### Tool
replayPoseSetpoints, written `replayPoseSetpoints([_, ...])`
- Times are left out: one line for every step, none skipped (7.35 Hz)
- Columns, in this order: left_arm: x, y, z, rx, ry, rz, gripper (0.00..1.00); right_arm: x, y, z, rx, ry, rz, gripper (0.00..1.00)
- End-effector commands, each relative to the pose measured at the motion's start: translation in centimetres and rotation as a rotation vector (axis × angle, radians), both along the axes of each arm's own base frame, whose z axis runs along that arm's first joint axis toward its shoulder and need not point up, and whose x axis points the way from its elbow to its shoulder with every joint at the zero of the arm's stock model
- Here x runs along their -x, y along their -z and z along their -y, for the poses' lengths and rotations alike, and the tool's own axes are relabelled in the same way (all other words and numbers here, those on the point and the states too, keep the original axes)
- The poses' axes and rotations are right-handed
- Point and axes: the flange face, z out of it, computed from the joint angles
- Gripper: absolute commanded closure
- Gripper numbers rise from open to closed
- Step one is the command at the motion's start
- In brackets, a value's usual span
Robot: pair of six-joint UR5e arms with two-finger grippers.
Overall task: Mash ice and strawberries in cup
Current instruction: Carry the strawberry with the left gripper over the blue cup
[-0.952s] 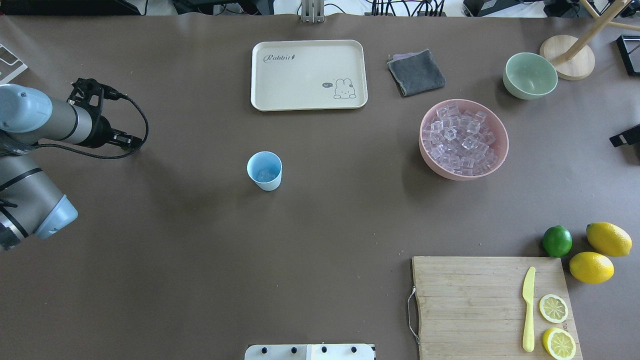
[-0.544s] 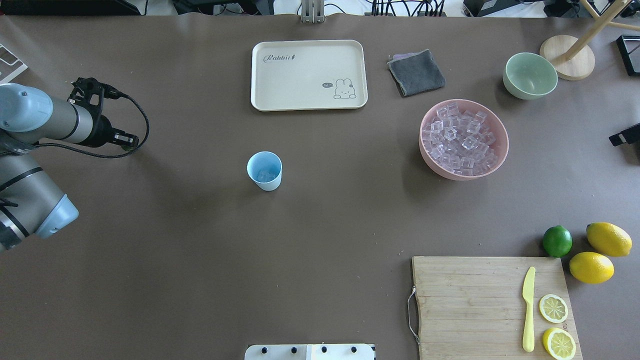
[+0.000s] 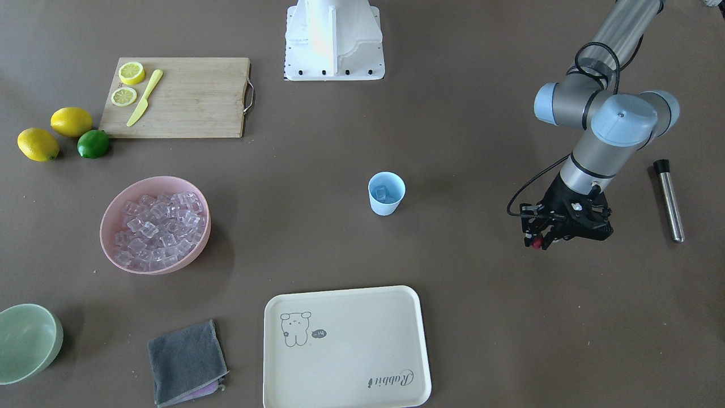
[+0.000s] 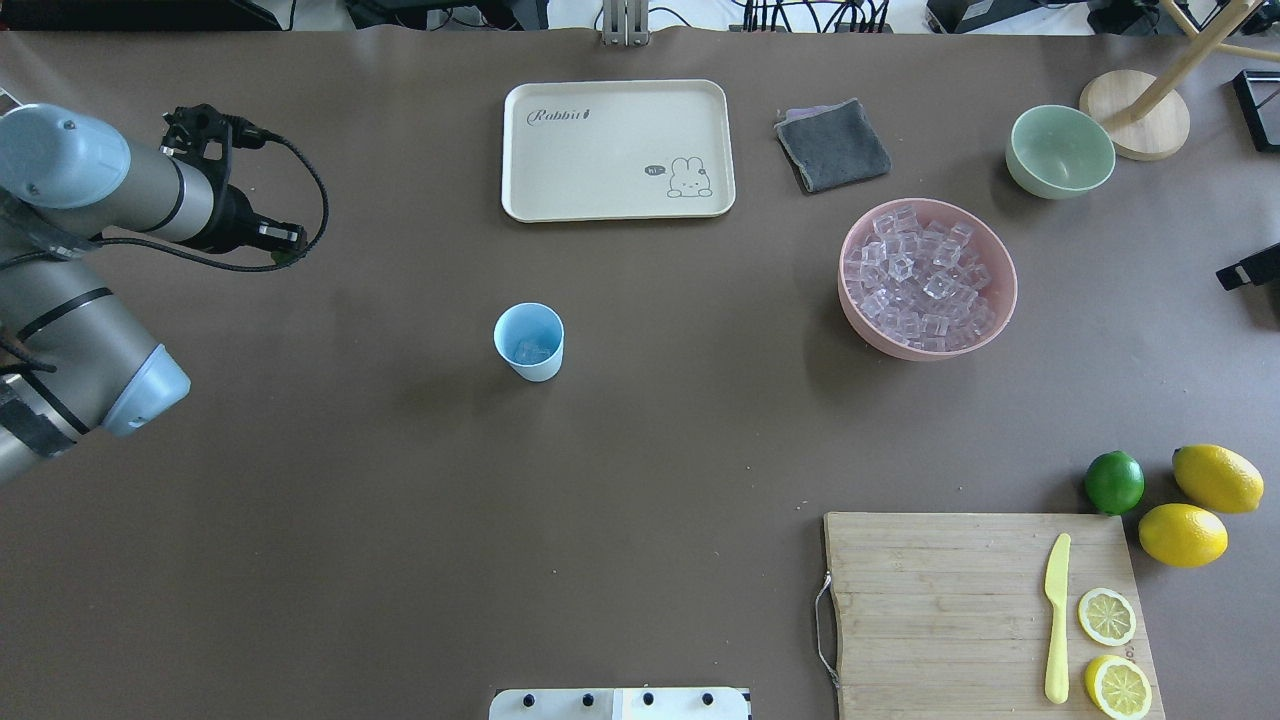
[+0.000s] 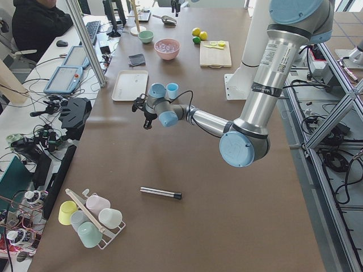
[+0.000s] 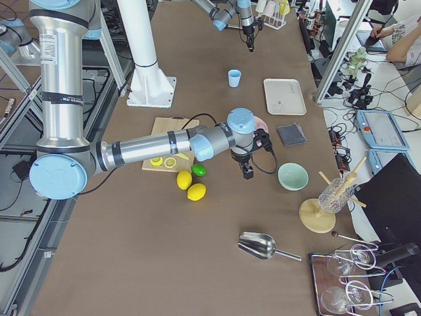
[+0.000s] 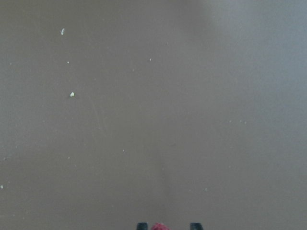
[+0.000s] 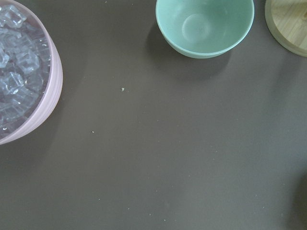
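Looking at the front-facing view, you find the cup [image 3: 387,195], a small light blue tumbler, standing upright just right of centre frame. A little clear ice [image 3: 382,194] shows at its bottom. Far more of the glassy cubes are heaped in the pink bowl [image 3: 170,268] at middle left.

The strawberry [image 3: 534,244] is a tiny red spot at middle right, pinched in the left gripper [image 3: 541,242]. In the left wrist view its red top peeks in at the bottom edge between two dark fingertips [image 7: 142,225], set narrow on it, above bare brown table [image 7: 153,115].

Your left arm drops in from the upper right corner of the front-facing view and bends at its blue-capped joints. Its gripper points down at the table, and a black cable loops beside it.

The cup stands well apart from that gripper, to its left and slightly higher in the frame.

The right gripper [image 6: 247,172] shows best in the exterior right view, at mid-frame near the pale green bowl [image 8: 205,28]. You cannot tell how its fingers stand.
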Motion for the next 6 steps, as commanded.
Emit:
replayPoseSetpoints([-0.8, 12.1, -0.1, 0.046, 0.001, -0.011, 0.88, 0.0, 0.1, 0.1, 0.003, -0.004, 0.001, 0.05])
replayPoseSetpoints([-2.7, 16.6, -1.7, 0.088, 0.001, -0.04, 0.88, 0.1, 0.3, 0.3, 0.001, -0.005, 0.003, 0.05])
replayPoseSetpoints([-5.2, 19.6, -3.2, 0.108, -0.005, -0.086, 0.88, 0.1, 0.4, 0.3, 0.008, -0.012, 0.005, 0.05])
replayPoseSetpoints([-8.4, 21.4, -5.3, 0.136, -0.018, -0.116, 0.88, 0.1, -0.2, 0.3, 0.015, -0.008, 0.001, 0.05])
replayPoseSetpoints([-10.2, 21.6, -6.5, 0.141, -0.011, -0.116, 0.88, 0.0, -1.2, 0.0, 0.025, -0.003, -0.006, 0.06])
replayPoseSetpoints([-12.4, 22.5, -7.9, 0.138, -0.007, -0.119, 0.88, -0.1, -2.4, -0.2, 0.008, 0.011, -0.009, 0.06])
